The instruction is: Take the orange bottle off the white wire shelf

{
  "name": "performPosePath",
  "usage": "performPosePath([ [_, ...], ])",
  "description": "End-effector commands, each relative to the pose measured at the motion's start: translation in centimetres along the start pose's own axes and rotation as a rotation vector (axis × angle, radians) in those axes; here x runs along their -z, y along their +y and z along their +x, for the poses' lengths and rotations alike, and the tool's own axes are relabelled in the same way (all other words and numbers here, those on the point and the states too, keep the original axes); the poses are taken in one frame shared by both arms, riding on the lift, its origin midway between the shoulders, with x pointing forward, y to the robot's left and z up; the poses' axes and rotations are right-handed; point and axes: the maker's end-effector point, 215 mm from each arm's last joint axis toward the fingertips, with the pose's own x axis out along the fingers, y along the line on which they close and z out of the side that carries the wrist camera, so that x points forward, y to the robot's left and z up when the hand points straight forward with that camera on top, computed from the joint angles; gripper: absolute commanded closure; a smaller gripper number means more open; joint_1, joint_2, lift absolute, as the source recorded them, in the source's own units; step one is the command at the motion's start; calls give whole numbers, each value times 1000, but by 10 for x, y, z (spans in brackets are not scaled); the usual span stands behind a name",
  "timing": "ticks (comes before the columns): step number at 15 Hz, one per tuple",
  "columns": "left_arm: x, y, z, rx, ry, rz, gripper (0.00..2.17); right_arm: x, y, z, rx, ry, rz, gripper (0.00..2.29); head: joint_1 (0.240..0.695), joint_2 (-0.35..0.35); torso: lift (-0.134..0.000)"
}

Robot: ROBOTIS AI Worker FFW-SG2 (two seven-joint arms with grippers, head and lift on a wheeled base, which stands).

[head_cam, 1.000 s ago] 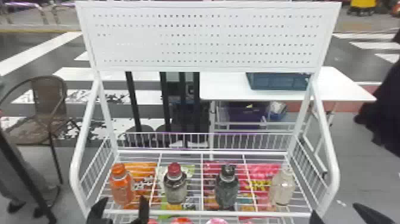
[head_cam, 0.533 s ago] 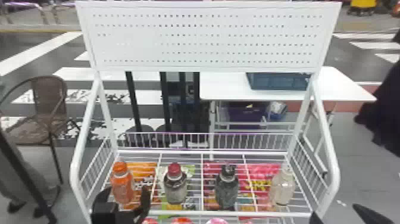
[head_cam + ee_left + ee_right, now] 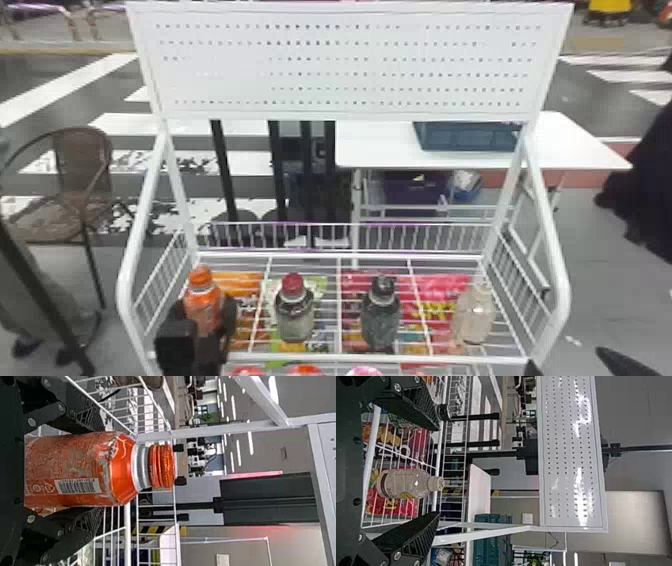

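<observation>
The left gripper [image 3: 204,304] is being held forward; the orange bottle [image 3: 202,302] is being clasped. The right gripper [image 3: 570,362] is being held spread.

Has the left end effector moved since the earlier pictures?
Yes, forward: the left end effector now reaches farther past the shelf's front rail, alongside the orange bottle.

White wire shelf [image 3: 380,358] with a row of bottles.
Left to right: an orange plastic bottle [image 3: 202,297], upright, base hidden; a clear bottle with a dark red cap [image 3: 294,310]; a dark bottle with a black cap [image 3: 381,315]; a pale, see-through bottle [image 3: 474,315]. All are apart.
</observation>
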Motion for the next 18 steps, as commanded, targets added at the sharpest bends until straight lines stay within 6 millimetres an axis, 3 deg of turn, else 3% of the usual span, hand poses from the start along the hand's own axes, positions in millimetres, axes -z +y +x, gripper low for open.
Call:
performPosePath([
  [1, -5, 2, -5, -7, -18, -12, 1268, 0, -1, 0, -1, -1, -3, 144, 499, 0, 0],
  [3, -13, 1, -12, -5, -35, -21, 1322, 1, 0, 0, -4, 2, -4, 144, 499, 0, 0],
  [6, -45, 2, -31, 2, -79, -42, 1322, 2, 0, 1, -7, 3, -7, 144, 499, 0, 0],
  [14, -130, 4, -127, 96, -136, -43, 1315, 1, 2, 4, -17, -1, -6, 144, 499, 0, 0],
  [18, -129, -2, -169, 160, -93, -15, 1312, 0, -4, 1, -7, -3, -4, 144, 499, 0, 0],
])
